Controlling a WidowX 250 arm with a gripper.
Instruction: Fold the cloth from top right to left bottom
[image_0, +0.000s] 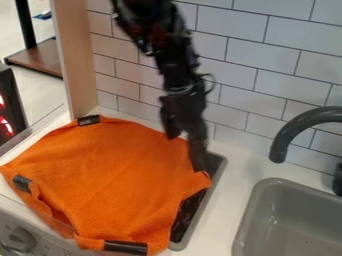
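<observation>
Cloth: the orange cloth (110, 175) lay spread over the dark, grey-rimmed panel (217, 165) in the white counter (234, 172), left of the sink in the view, covering most of that panel and reaching past its near and left sides.
Cloth's edges: wavy, with small folds at the near left and a raised, rumpled corner at the right, beside the panel's bare strip.
Dark strips: one sat at the far corner (88, 120), one at the left edge (22, 183), one along the near edge (125, 247).
Gripper: the black gripper (187, 152) hung down over the cloth's right edge, one fingertip near the rumpled corner, the other farther back.
Fingers: parted, released.
Arm: the black arm (175, 65) came in from the top edge, in front of the white tiled wall (274, 65).
Sink: the grey sink (247, 220) was set in the counter to the right, the dark faucet (294, 132) curving over its far side.
Left side: a pale wooden panel (73, 60) stood upright behind the cloth; a grey knob (20, 240) showed at the near left.
</observation>
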